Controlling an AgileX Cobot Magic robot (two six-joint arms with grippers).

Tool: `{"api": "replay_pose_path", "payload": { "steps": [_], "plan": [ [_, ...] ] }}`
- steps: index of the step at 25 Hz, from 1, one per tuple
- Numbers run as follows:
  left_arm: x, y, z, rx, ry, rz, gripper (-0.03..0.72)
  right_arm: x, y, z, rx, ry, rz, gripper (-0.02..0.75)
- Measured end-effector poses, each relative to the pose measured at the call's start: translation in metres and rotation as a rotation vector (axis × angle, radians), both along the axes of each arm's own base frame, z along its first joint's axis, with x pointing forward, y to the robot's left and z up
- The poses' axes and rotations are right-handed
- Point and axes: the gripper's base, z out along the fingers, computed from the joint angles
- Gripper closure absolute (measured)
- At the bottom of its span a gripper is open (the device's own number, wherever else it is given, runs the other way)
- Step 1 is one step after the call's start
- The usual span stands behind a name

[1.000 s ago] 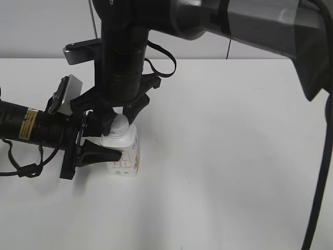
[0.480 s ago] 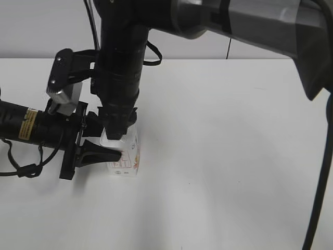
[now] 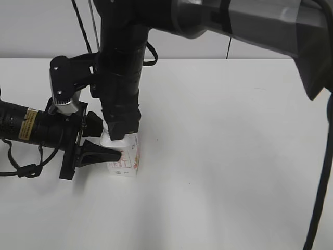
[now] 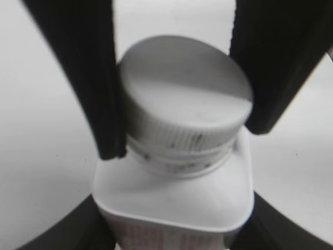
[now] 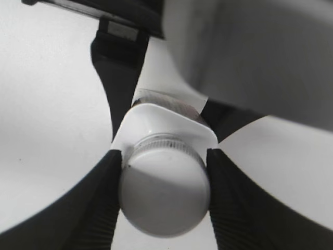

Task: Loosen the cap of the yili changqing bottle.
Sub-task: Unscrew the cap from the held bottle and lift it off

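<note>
a small white square-bodied plastic bottle with red-orange printing (image 3: 126, 159) stands upright near the left edge of the white counter (image 3: 234, 156), well back from its front edge, as two black grippers work it at once. the step in hand looks like the unscrewing itself: the left gripper (image 3: 106, 151) reaches in from the left edge and has closed on the bottle's body to brace it, while the right gripper (image 5: 164, 174), coming straight down, is narrowed to cap width, its ribbed fingers (image 5: 99, 198) pressed on either side of the small round white ribbed screw cap (image 4: 184, 99) (which sits on the neck, with no gap visible). next, by this reading, comes a wrist turn without slipping.
</note>
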Motion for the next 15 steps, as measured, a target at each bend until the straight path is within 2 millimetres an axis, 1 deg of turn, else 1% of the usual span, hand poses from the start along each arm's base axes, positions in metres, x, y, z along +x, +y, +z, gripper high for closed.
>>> {"api": "replay_pose_path", "payload": {
  "steps": [4,8,15],
  "plan": [
    [0.000,0.000,0.000,0.000,0.000,0.000,0.323,0.000,0.000,0.001,0.002,-0.002,0.002,0.346],
    [0.000,0.000,0.000,0.000,0.000,0.000,0.323,-0.001,0.000,0.007,0.017,-0.004,0.001,0.349],
    [0.000,0.000,0.000,0.000,0.000,0.000,0.324,-0.006,-0.003,0.031,0.067,-0.013,-0.029,0.349]
  ]
}}
